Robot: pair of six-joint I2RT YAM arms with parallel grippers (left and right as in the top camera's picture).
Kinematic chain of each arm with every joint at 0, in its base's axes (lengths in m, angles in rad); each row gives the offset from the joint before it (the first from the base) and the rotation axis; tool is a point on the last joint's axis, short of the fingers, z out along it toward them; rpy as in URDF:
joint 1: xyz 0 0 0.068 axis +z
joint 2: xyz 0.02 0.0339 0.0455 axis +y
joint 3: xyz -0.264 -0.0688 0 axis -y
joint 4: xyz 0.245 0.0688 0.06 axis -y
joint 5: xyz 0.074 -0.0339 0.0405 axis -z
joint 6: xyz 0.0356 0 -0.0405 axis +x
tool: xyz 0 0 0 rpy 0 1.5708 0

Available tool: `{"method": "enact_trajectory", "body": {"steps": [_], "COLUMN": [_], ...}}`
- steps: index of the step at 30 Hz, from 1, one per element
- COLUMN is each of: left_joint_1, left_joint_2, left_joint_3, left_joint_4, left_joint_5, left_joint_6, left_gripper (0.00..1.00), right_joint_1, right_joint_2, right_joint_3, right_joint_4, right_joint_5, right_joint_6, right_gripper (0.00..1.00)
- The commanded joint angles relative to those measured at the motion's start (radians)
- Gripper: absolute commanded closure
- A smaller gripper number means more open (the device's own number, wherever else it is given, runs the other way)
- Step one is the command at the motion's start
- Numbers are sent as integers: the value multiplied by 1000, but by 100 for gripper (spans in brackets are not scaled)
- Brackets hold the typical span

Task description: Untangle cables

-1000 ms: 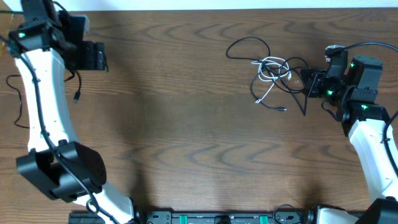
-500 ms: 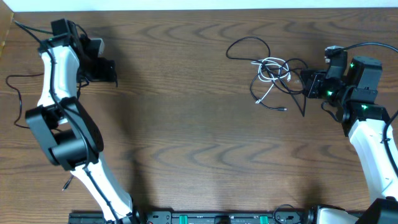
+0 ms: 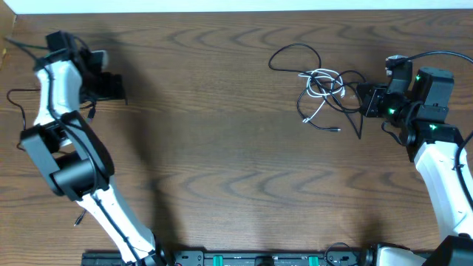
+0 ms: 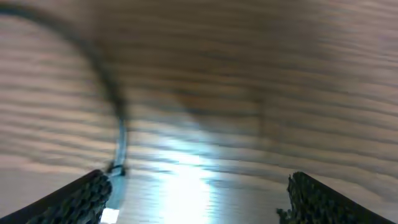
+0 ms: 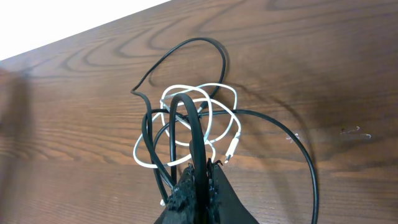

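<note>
The tangled cables [image 3: 324, 87] lie at the back right: a short white cable [image 5: 211, 118] looped through several black ones, with one black loop [image 5: 186, 50] reaching away from the bunch. My right gripper [image 3: 363, 100] sits at the right edge of the bunch. In the right wrist view it [image 5: 199, 180] is shut on a black cable that arches up out of the jaws. My left gripper [image 3: 118, 87] is at the far back left, away from the bunch. Its fingers [image 4: 74, 199] stand wide apart over bare wood, holding nothing, with a blurred black cable [image 4: 118, 137] by the left finger.
A thin black cord [image 3: 13, 98] lies at the table's far left edge, and a small plug [image 3: 76, 219] rests near the left arm's base. The table's back edge runs well behind both grippers. A thick black wire [image 3: 443, 53] arcs over the right arm.
The left arm has swung round and its gripper has dropped a little toward the front at the back left. The right gripper and the bunch have not moved.
</note>
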Motion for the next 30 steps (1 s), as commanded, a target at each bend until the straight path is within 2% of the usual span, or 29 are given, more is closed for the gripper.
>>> {"method": "enact_trajectory", "body": {"steps": [1,10,17,30], "left_joint_1": [46,39,12,-7], "left_joint_2": [45,61,65,108], "left_joint_3": [-5,-5,-5,-5], "left_joint_4": [2,-1,18,32], "left_joint_5": [-2,45,-67,21], "left_joint_6": [-18,-2,-33,17], "left_gripper": [8,8,9,12], "right_joint_1": [-3,-3,-3,-3], "right_joint_2": [-15,-15,-15,-15], "right_joint_3": [8,8,8,8], "right_joint_4": [5,18,17,19], "right_joint_5": [-3,-3,-3,-2], "right_joint_6": [11,11,11,11], "right_gripper": [99,99,99,99]}}
